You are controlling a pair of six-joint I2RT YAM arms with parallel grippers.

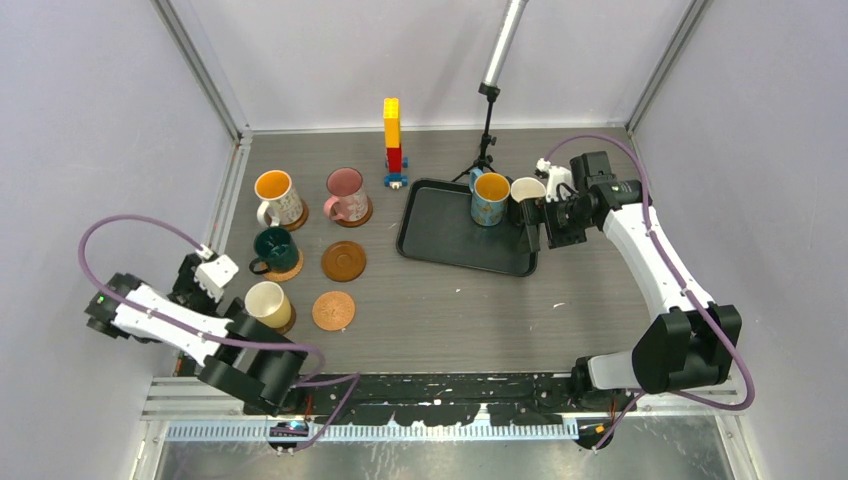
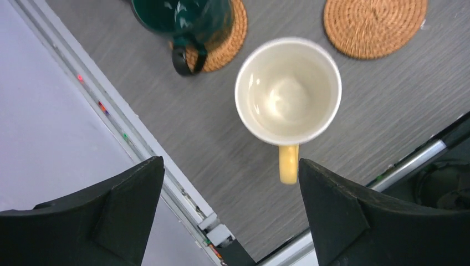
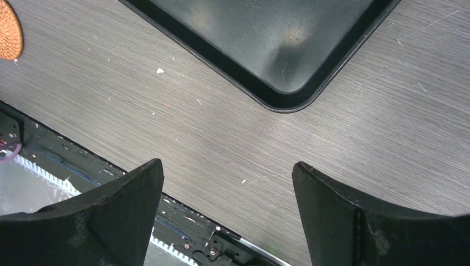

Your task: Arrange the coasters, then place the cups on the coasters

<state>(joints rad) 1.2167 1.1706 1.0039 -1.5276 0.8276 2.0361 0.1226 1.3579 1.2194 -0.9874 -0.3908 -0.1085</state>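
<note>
The cream-yellow cup (image 1: 267,302) (image 2: 287,90) stands on a dark coaster (image 1: 289,321) at the near left, its handle pointing at my left gripper (image 1: 222,283) (image 2: 230,162). That gripper is open and empty, just short of the handle. The teal cup (image 1: 272,249) (image 2: 183,14) sits on a woven coaster (image 2: 228,39). The patterned cup (image 1: 277,196) and the pink cup (image 1: 346,193) each rest on a coaster. A glossy brown coaster (image 1: 343,261) and a woven coaster (image 1: 333,310) (image 2: 375,25) lie bare. My right gripper (image 1: 532,226) (image 3: 227,165) is open and empty beside the blue cup (image 1: 490,198) and the white cup (image 1: 527,189).
The black tray (image 1: 445,238) (image 3: 277,33) lies right of centre and holds the blue cup. A yellow-red-blue brick tower (image 1: 392,140) and a lamp stand (image 1: 487,125) stand at the back. A metal rail (image 2: 138,144) borders the table's left side.
</note>
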